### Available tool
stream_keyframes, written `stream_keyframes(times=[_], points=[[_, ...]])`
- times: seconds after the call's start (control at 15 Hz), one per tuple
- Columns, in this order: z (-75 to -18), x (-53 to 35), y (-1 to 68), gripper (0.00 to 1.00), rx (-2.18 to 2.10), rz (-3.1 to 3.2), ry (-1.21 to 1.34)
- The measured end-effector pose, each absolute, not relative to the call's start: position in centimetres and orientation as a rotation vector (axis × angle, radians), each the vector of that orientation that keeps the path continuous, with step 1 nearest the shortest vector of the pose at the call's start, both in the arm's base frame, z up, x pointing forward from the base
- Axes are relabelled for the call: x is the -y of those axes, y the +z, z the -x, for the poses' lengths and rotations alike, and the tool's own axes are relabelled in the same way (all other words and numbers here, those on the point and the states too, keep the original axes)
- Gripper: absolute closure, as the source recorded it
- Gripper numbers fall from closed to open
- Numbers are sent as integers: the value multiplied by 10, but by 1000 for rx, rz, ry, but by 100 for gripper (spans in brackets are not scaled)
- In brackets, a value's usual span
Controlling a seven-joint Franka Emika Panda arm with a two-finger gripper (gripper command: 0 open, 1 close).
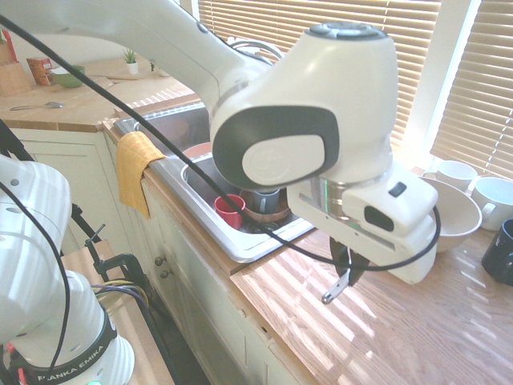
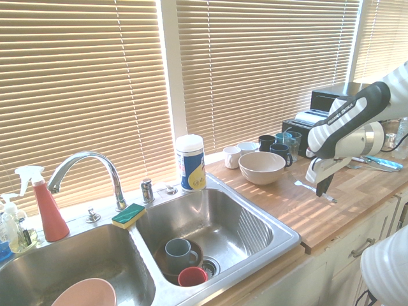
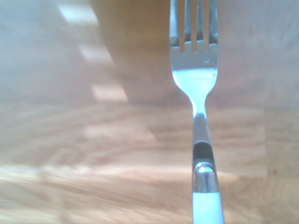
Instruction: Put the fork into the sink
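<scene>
- gripper (image 1: 346, 271) clamped on fork (image 3: 195, 88), clear above the tabletop (image 1: 385, 321)
- fork at 3 o'clock of sink (image 2: 280, 234), 5 o'clock of beige bowl (image 2: 261, 167)

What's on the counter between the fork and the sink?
Nothing: the second exterior view shows bare wooden counter between the held fork and the sink.

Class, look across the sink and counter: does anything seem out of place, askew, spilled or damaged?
Little stands out. A yellow cloth hangs crookedly over the sink's front rim. Otherwise only the fork, gripped in the gripper, is off the counter; no spills show.
</scene>
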State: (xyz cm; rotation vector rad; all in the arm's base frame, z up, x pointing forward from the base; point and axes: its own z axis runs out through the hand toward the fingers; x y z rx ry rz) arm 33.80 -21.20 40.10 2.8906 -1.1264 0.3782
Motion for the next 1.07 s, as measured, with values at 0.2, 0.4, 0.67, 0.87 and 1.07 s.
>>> stream_keyframes(times=[0.2, 0.4, 0.67, 0.87, 1.07], points=[[-347, 156, 446, 100, 1051, -2908, 461], [-376, 72, 450, 100, 960, -2937, 483], [-430, -34, 419, 100, 953, -2959, 459], [-465, -90, 377, 100, 926, -2975, 407], [-493, -107, 327, 100, 918, -2968, 333]])
